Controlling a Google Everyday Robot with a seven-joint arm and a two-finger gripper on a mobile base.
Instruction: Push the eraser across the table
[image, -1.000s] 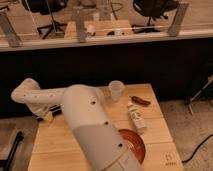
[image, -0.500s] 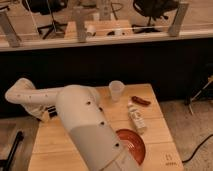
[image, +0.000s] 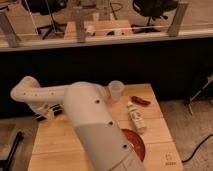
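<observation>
Jaws (image: 44, 114) at table's (image: 55, 142) left edge; cup (image: 116, 91) behind bottle (image: 135, 117).

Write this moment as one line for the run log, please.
gripper: far left table edge, by eraser | fingers: cannot tell | cup, bottle, plate: right half

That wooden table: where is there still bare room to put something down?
The table is bare along its front-left, left of the arm. A smaller patch lies front-right, beside the red plate. The right side is crowded: cup, bottle, reddish object. The gripper works at the left edge.
</observation>
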